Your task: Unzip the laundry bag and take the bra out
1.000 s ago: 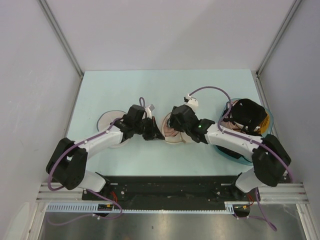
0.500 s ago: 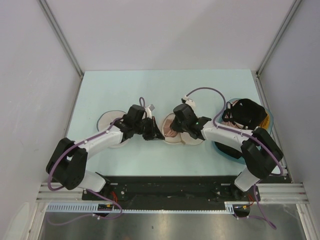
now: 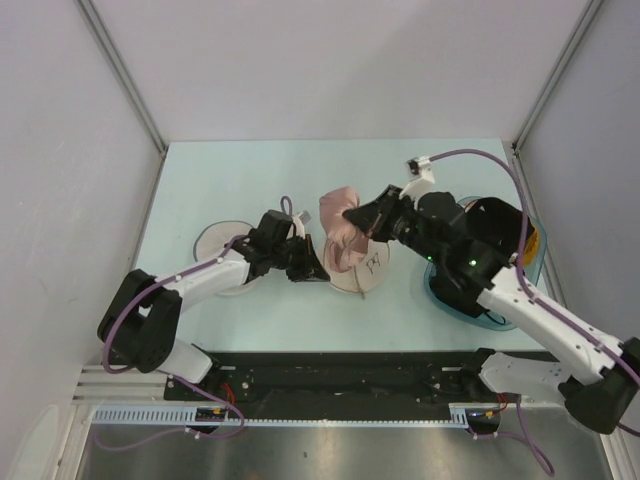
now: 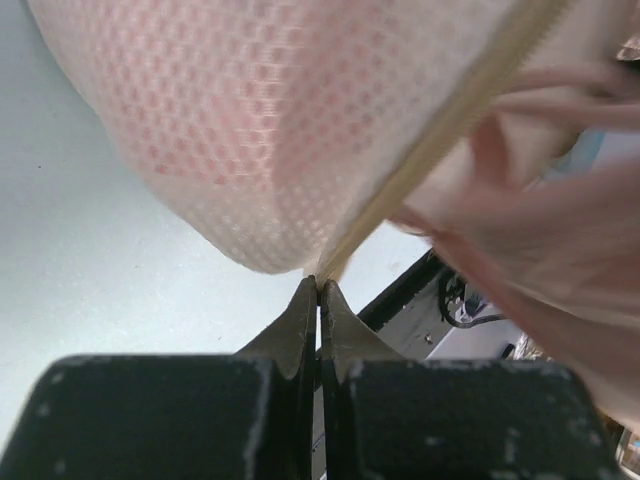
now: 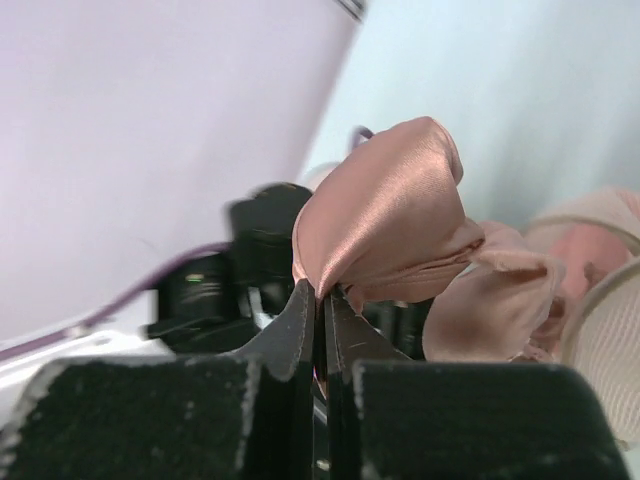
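The laundry bag [image 3: 362,270] lies open at mid-table, cream mesh with a dark bra icon on it. My left gripper [image 3: 310,264] is shut on the bag's zip edge; in the left wrist view the jaws [image 4: 320,282] pinch the beige zip tape below the mesh dome [image 4: 250,130]. The bra [image 3: 340,226], pale pink and satiny, hangs stretched up out of the bag. My right gripper [image 3: 354,212] is shut on its upper fold, raised above the table. The right wrist view shows that pinch [image 5: 322,296] on the bra [image 5: 390,215], with the bag's mesh rim [image 5: 608,345] lower right.
A whiter round disc pouch [image 3: 214,242] lies under the left forearm. A teal-blue basket [image 3: 478,312] holding black clothing [image 3: 497,231] stands at the right edge. Grey walls close in the back and both sides.
My right gripper has shut on the bra and risen up and back, drawing the bra out of the bag. The left gripper has kept its hold on the zip edge.
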